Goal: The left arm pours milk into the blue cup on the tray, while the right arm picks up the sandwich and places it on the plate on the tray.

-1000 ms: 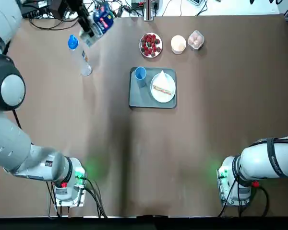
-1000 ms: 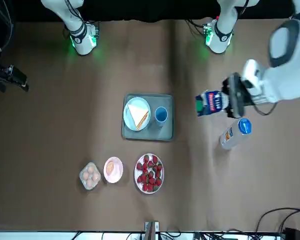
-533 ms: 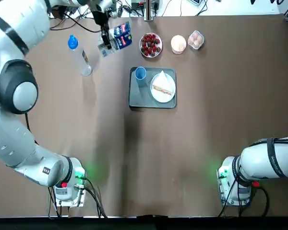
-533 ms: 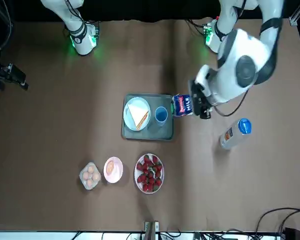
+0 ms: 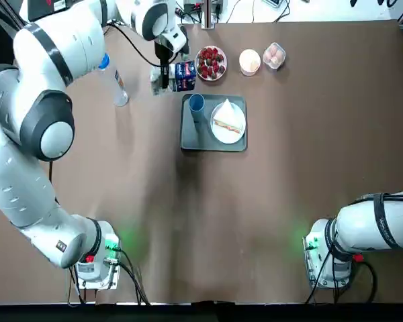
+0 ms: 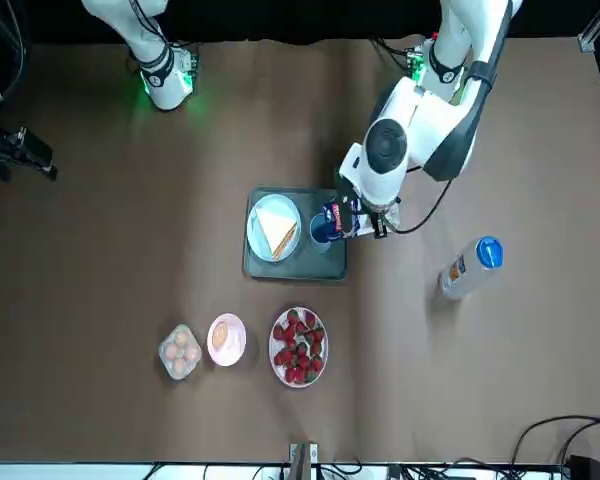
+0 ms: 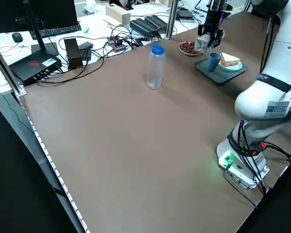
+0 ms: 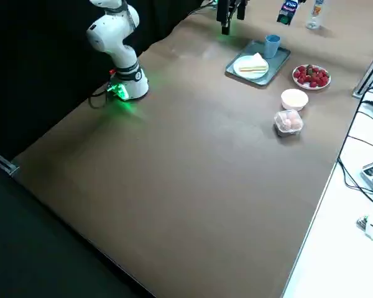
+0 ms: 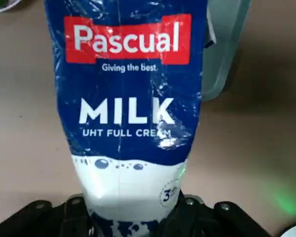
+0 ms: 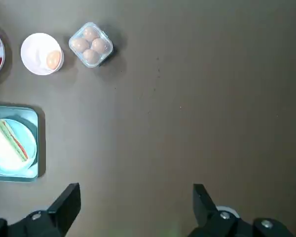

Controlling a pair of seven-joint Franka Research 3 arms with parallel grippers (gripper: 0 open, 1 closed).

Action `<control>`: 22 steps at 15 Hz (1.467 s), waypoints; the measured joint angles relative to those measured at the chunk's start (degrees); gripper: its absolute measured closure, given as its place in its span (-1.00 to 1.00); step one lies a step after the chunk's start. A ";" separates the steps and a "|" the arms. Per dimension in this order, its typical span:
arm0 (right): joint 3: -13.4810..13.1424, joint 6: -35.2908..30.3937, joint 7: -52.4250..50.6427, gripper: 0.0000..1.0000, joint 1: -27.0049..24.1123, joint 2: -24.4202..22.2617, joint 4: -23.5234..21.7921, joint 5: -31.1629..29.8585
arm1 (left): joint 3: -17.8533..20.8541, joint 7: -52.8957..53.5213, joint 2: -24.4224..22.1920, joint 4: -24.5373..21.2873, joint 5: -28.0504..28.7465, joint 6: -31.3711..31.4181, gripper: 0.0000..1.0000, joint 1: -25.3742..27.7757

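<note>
The milk, clamped in the left gripper, hangs tipped beside the blue cup, seemingly over the tray edge; right gripper spread wide, holding nothing.

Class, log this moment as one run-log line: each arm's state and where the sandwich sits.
left gripper: holds milk beside blue cup | right gripper: open, parked clear of tray | sandwich: on plate

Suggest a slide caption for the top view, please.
Left gripper carries the milk beside the blue cup; the sandwich sits on the plate.
</note>
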 joint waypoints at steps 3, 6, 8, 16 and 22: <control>0.05 0.02 0.00 -1.00 0.00 0.00 0.00 0.00 | -0.01 -0.46 0.93 -0.03 3.19 -0.01 0.00 -0.64; 0.08 0.06 0.00 -1.00 0.00 0.00 -0.01 0.00 | -0.01 -0.47 1.70 -0.11 4.40 -0.04 -0.01 -1.54; 0.10 0.06 0.00 -1.00 0.00 0.00 -0.03 0.00 | -0.02 -0.54 1.95 -0.10 4.50 -0.04 -0.01 -2.27; 0.22 0.06 0.00 -1.00 0.00 0.00 -0.09 -0.01 | -0.02 -1.74 2.70 -0.10 6.81 -0.04 -0.01 -3.59; 0.22 0.10 0.00 -1.00 0.00 0.00 -0.09 -0.01 | -0.02 -2.72 3.39 -0.11 7.63 -0.04 -0.01 -4.03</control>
